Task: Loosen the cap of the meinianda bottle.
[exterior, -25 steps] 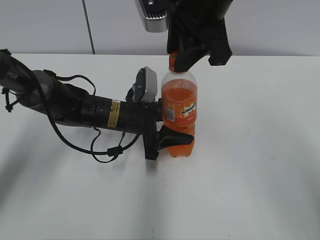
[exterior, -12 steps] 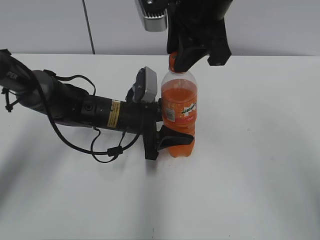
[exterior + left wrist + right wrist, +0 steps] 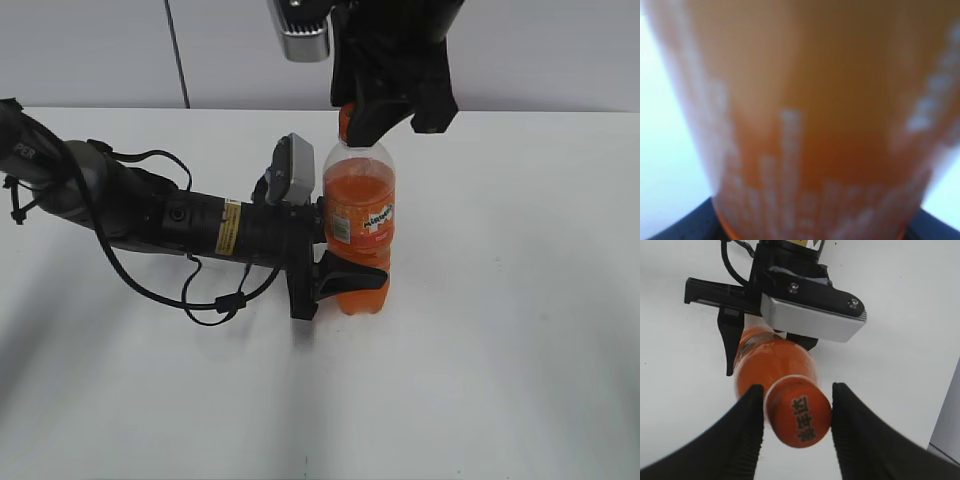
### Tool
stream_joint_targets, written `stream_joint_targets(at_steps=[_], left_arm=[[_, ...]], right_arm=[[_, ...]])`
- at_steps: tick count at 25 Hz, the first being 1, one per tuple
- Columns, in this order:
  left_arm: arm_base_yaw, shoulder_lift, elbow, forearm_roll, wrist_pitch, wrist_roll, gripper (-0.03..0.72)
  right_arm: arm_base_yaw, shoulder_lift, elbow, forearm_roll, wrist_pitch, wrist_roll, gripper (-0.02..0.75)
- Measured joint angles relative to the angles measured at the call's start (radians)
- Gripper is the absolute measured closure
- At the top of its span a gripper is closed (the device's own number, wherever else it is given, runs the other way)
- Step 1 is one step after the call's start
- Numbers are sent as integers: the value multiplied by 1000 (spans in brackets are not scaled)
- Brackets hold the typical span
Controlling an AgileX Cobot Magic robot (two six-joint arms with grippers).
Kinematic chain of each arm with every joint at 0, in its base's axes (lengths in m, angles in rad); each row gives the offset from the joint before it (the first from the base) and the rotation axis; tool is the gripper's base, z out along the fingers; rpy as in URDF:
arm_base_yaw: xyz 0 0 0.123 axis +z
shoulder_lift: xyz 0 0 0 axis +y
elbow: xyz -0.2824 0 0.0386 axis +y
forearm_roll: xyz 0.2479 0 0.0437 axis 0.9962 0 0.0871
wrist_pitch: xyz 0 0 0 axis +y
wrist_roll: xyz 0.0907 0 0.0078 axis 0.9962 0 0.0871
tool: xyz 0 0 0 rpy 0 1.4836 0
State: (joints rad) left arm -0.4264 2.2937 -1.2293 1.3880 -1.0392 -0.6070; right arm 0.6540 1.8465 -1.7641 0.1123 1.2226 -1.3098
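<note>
The meinianda bottle (image 3: pixel 358 220) stands upright on the white table, full of orange liquid, with an orange label. My left gripper (image 3: pixel 345 268) comes in from the left and is shut on its lower body. In the left wrist view the bottle (image 3: pixel 810 125) fills the frame as an orange blur, with my left gripper (image 3: pixel 810 235) showing only as dark bits at the bottom corners. My right gripper (image 3: pixel 352 122) hangs from above around the orange cap (image 3: pixel 345 120). In the right wrist view its two black fingers (image 3: pixel 797 390) are opening on both sides of the cap (image 3: pixel 800 420), which has dark characters on top.
The left arm and its looping cables (image 3: pixel 215 300) lie across the white table (image 3: pixel 500 380) to the left of the bottle. The left arm's silver wrist camera (image 3: pixel 810 315) sits just beside the bottle's shoulder. A grey wall stands behind.
My right gripper has opened very slightly at the cap. The bottle and the left arm have not moved.
</note>
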Motion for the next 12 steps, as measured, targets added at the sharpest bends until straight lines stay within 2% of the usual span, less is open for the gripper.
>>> stream_joint_targets(at_steps=[5, 9, 12], left_arm=[[0, 0, 0, 0, 0, -3, 289], [0, 0, 0, -1, 0, -5, 289], [0, 0, 0, -1, 0, -6, 289]], right_arm=[[0, 0, 0, 7, 0, 7, 382], [0, 0, 0, 11, 0, 61, 311], [0, 0, -3, 11, 0, 135, 285]])
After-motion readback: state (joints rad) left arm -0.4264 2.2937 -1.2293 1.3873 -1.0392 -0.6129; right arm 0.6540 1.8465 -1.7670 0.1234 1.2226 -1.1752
